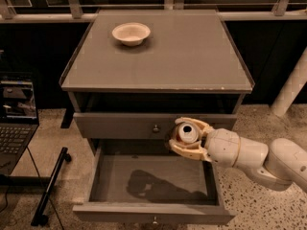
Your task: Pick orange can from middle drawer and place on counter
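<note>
My gripper [186, 137] comes in from the right on a white arm and is shut on the orange can [186, 132], whose silver lid faces the camera. It holds the can in the air above the open middle drawer [153, 213], in front of the shut knobbed drawer [120, 125] above it. The middle drawer is pulled out and its floor shows only a shadow. The counter [163, 56] is the grey cabinet top above, well clear of the can.
A white bowl [131, 33] sits at the counter's back left. A laptop [17, 114] stands on a stand at left, with a black pole [50, 186] beside the cabinet. A white post [290, 87] stands at right.
</note>
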